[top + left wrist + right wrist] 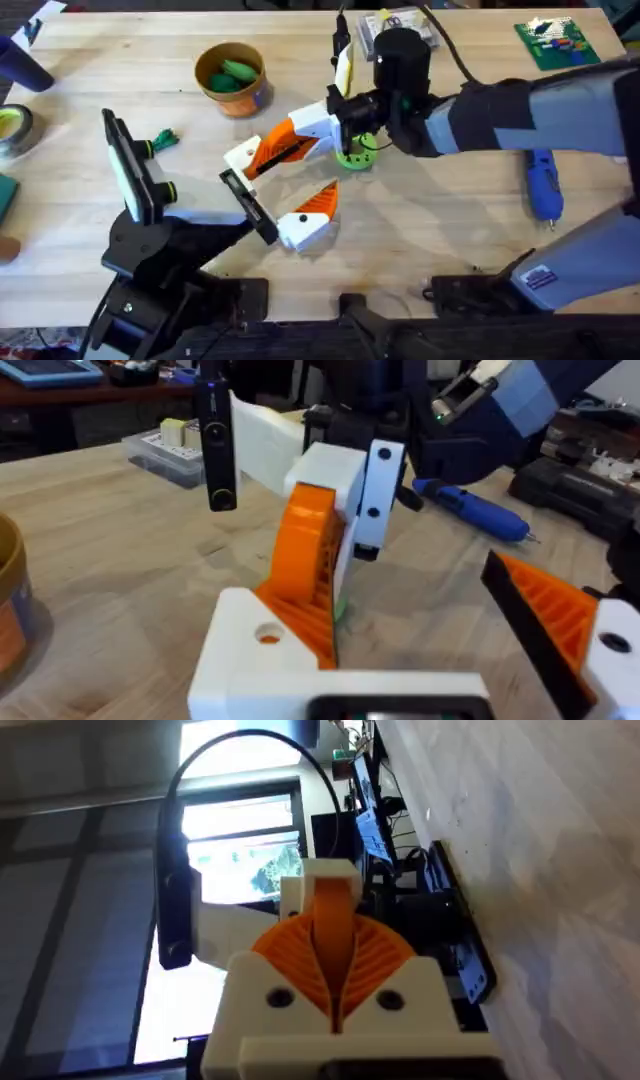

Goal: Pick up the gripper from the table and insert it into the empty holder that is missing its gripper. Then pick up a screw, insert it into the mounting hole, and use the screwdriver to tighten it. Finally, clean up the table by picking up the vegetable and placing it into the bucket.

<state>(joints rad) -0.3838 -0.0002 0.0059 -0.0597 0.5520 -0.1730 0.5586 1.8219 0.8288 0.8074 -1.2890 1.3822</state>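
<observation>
We are at the insertion step. The right gripper (338, 960) clamps the orange wedge-shaped plastic finger with a white block end (270, 152). Next, we align its block with the short black slotted rail (247, 203).

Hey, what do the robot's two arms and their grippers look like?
The left arm is black. The right arm has grey-blue segments with black joints. The left gripper and the right gripper both have white blocky fingers with orange ribbed pads and round screw holes in the white blocks.
</observation>
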